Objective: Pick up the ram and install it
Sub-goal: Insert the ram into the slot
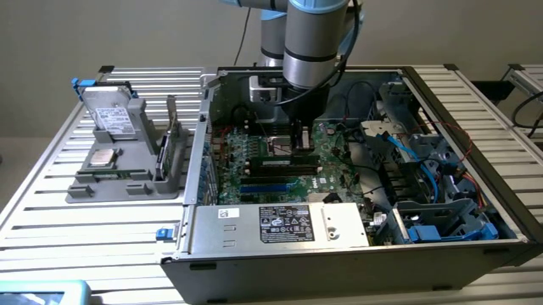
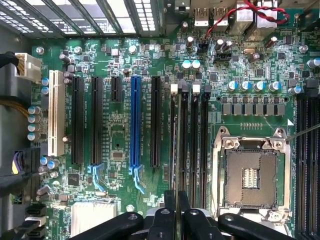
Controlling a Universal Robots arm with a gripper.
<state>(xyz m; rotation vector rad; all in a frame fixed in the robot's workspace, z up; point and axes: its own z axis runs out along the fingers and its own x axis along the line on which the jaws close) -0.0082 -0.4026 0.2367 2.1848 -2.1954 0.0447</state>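
My gripper (image 1: 299,147) reaches down inside the open computer case (image 1: 475,244), over the green motherboard (image 1: 327,181). It is shut on the ram (image 1: 284,161), a long dark stick with a white label hanging just below the fingers. From the wrist view the ram (image 2: 176,150) shows edge-on as a thin line running out from between the black fingertips (image 2: 165,205). It lies along the memory slots (image 2: 194,130) beside the empty processor socket (image 2: 250,175). Whether its lower edge touches a slot I cannot tell.
Black, blue (image 2: 135,120) and white (image 2: 56,120) expansion slots lie beside the memory slots. A power supply (image 1: 280,223) fills the case's front, and cables and drive bays (image 1: 433,184) crowd the exterior view's right. On the left stands a grey fixture (image 1: 119,175) with a hard drive (image 1: 112,117).
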